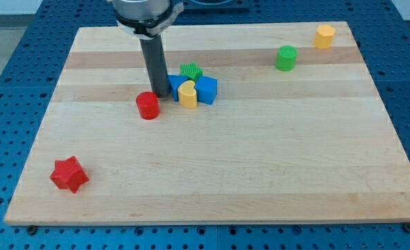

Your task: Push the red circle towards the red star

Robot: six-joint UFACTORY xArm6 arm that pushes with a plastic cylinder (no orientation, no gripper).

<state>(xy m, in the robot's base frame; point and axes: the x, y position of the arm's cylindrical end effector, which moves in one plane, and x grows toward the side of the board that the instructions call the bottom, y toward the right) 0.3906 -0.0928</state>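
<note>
The red circle [148,105] lies left of the board's middle. The red star [69,173] lies near the board's bottom left corner, well down and left of the circle. My tip [159,94] stands just above and right of the red circle, close to its upper right edge; I cannot tell whether it touches. The rod comes down from the view's top.
A cluster sits right of my tip: a blue block [206,89], a yellow block [187,94], a green star [191,71], and another blue block [173,85] partly behind the rod. A green cylinder [286,57] and a yellow block [324,35] lie at the top right.
</note>
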